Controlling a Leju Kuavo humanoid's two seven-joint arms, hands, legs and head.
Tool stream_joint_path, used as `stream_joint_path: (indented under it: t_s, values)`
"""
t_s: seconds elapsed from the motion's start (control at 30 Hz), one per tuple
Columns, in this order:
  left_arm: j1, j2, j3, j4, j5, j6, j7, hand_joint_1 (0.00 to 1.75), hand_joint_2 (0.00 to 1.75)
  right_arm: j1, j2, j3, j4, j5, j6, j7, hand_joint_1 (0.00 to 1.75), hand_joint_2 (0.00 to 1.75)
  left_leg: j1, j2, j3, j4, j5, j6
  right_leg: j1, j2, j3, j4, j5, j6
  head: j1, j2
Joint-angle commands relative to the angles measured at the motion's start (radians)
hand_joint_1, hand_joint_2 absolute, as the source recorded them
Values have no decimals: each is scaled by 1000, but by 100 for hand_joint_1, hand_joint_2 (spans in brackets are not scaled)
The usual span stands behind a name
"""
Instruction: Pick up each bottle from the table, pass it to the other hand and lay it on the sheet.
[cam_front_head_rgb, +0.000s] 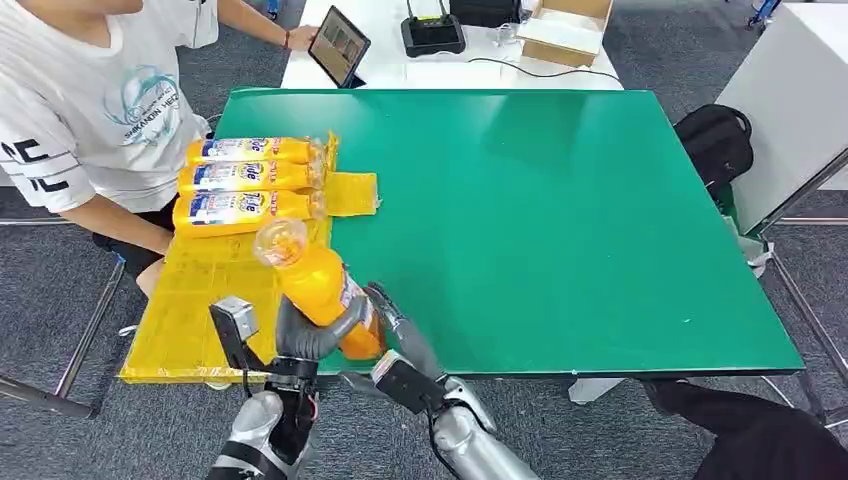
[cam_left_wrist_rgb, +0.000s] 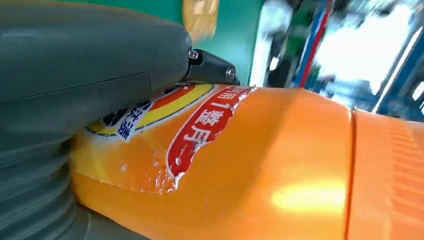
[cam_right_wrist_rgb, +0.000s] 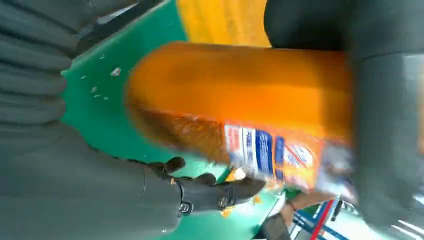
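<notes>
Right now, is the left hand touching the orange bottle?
Touching. In the head view the left hand wraps its fingers around the orange bottle; the left wrist view shows its thumb pressed on the label.

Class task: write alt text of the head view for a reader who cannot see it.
Both robot hands, left hand and right hand, meet around an orange bottle at the green table's near edge. Three more bottles lie on a yellow sheet beside a seated person.
</notes>
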Motion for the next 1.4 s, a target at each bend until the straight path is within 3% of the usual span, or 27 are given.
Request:
stream_joint_path:
  t_s: [0.03,0.07,0.23,0.33,0.37,0.4,0.43,0.5,0.7,0.97,1.07,1.4]
  values:
    - [-132,43,135,98,-79,112,-44,175,175,13,-51,16,-187,-21,48,21,0,0,0,0,4,-1,-1,1,1,-1,4,-1,-1,-3,0,0]
    - [-153,52,153,124,-154,208,-77,175,175,15,-47,15,-208,-22,29,16,0,0,0,0,6,-1,-2,1,1,-2,6,-1,-2,-4,0,0]
    - [-181,77,180,155,-245,291,-77,175,175,20,-46,23,-249,-10,-25,15,0,0,0,1,4,-1,-1,1,1,-1,4,-1,-1,-3,0,0]
    - [-237,129,156,265,-442,488,-77,175,175,41,-42,17,-326,-14,-116,-25,0,0,0,0,3,-1,0,0,1,-1,3,0,-1,-2,0,0]
    - [-279,155,142,375,-596,637,-73,175,175,52,-31,6,-364,-31,-169,-51,0,0,0,0,3,-1,0,1,1,0,3,-1,-1,-3,0,0]
    - [-301,149,205,431,-689,646,-77,175,175,62,-32,12,-395,-34,-203,-56,0,0,0,1,6,-1,-1,1,1,-1,5,-1,-1,-4,0,0]
    - [-306,153,211,439,-690,646,-77,175,175,64,-35,18,-405,-36,-207,-49,0,0,0,0,4,-1,0,0,1,-1,4,0,-1,-3,0,0]
    - [-317,132,394,474,-1065,646,-38,175,175,75,-29,14,-436,-60,-260,-81,0,0,0,2,4,-1,0,0,0,1,3,0,0,-3,0,0]
    - [-368,192,447,600,-1523,646,145,175,175,73,-31,36,-464,-99,-304,-104,0,0,0,3,6,-1,-2,1,1,2,5,0,-1,-4,0,0]
    - [-480,259,353,880,-1660,629,260,175,175,65,-35,62,-458,-118,-298,-100,0,0,1,2,4,0,-1,1,2,1,4,0,-1,-3,0,0]
    - [-513,300,169,919,-1673,605,356,175,175,60,-35,70,-444,-124,-285,-92,0,0,1,1,5,0,-1,1,2,1,5,0,-2,-4,1,0]
    - [-577,260,261,934,-1549,390,341,175,175,70,-30,84,-419,-119,-258,-59,0,0,1,1,5,0,-1,1,2,1,5,0,-1,-4,0,0]
